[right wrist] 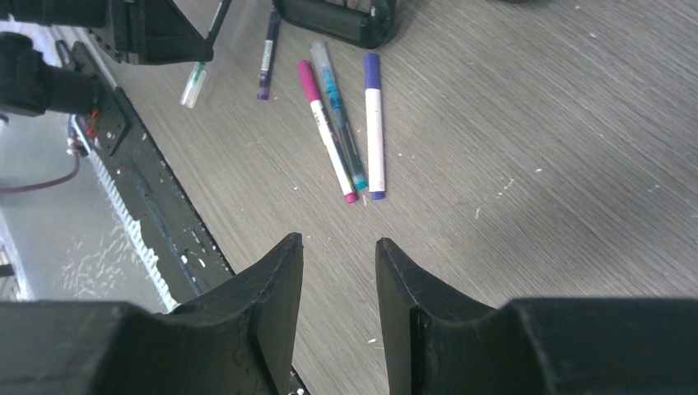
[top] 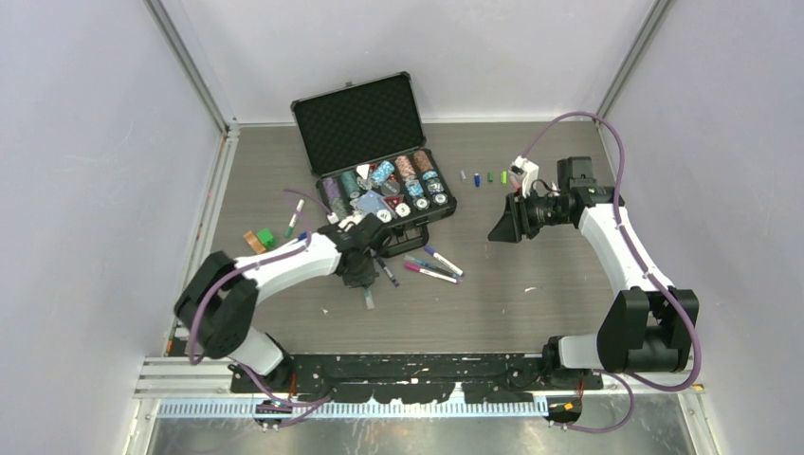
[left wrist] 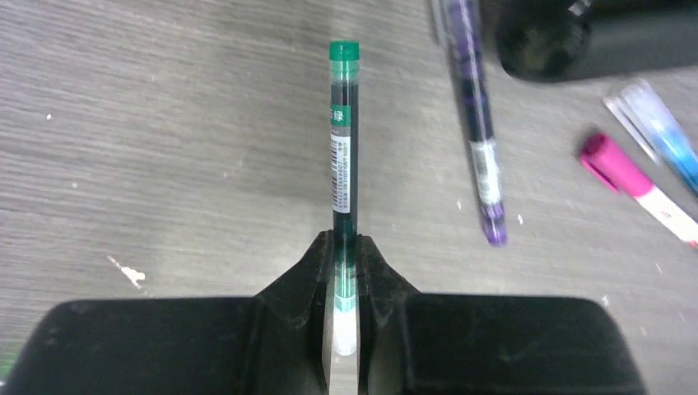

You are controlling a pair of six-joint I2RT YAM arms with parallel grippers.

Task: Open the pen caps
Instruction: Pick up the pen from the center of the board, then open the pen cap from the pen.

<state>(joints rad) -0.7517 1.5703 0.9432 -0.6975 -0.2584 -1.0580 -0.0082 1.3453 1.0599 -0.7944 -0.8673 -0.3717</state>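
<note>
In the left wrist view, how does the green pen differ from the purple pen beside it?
The green pen is clamped between the left gripper's jaws; the purple pen lies loose on the table. The green pen has a green end and dark green barrel; the purple pen's barrel is purple. The green pen points straight out from the jaws; the purple pen slants slightly to it. Both are slim with a white label.

The grey tabletop (left wrist: 165, 123) shows a matt wood-grain finish, flecked with pale scuffs. The slim green-capped pen (left wrist: 344, 164) has a glossy translucent plastic barrel and a printed paper label. The pink-capped white marker pen (right wrist: 328, 136) looks smooth plastic. Near the far edge, the open black hard case (top: 358, 121) has a dimpled foam-lined lid.
</note>
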